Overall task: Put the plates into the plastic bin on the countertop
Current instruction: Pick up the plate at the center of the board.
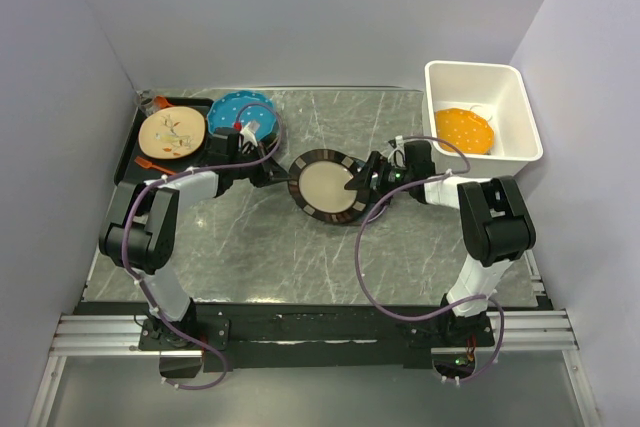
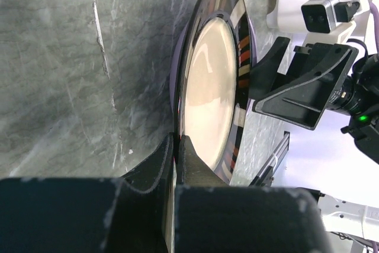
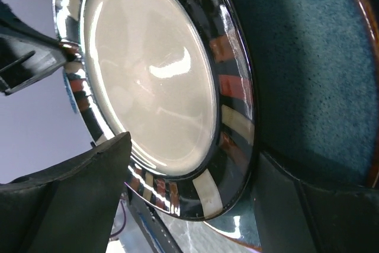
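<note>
- The left claw [image 2: 176, 144] is pinched tight on the near rim of the striped-rim plate [image 2: 210, 87], its two fingers almost meeting with only the thin edge between them
- The right claw [image 3: 192, 149] straddles the opposite rim with its fingers apart. One finger [image 3: 83, 188] is over the cream face and the other is below the plate, and they are not closed on it
- From above, the striped-rim plate [image 1: 325, 190] sits in the middle of the surface [image 1: 250, 247], face up, directly between the left claw [image 1: 286, 178] and the right claw [image 1: 362, 181]
- Being round, it has no long axis. Overhead it reads flat, while the left wrist camera sees it nearly edge-on, the rim running from top to bottom of the frame
- Only the right wrist view shows a dark teal plate [image 3: 296, 57] lying under it, while the left wrist view shows a lavender edge [image 2: 173, 60] behind it
- The overhead view shows the plastic bin [image 1: 525, 112] at the far right corner, well apart, with an orange plate [image 1: 465, 130] inside, and a teal dotted plate [image 1: 243, 117] far left beside a black tray [image 1: 130, 152]
</note>
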{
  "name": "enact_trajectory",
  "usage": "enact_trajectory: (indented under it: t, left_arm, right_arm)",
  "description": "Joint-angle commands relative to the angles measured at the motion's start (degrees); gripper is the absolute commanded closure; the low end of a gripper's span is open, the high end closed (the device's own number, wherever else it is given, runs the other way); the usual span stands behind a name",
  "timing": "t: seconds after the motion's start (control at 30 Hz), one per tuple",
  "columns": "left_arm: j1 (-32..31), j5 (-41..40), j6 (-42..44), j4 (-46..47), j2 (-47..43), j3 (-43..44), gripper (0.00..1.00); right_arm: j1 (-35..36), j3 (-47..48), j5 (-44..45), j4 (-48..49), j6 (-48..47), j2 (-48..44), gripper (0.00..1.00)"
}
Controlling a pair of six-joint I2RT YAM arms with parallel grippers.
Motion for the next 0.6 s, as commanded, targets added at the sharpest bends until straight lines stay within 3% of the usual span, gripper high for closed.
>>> enact_trajectory:
  t: [0.0, 0.57]
  left_arm:
    - [0.33, 1.06, 1.36, 2.76, 0.30, 0.20, 0.99]
    - [0.33, 2.82, 1.09, 5.48, -0.32, 0.28, 0.99]
  right_arm:
    - [0.38, -2.03, -4.69, 7.64, 4.36, 1.19, 0.19]
    - [0.55, -5.28, -10.76, 21.00, 8.58, -3.29, 0.36]
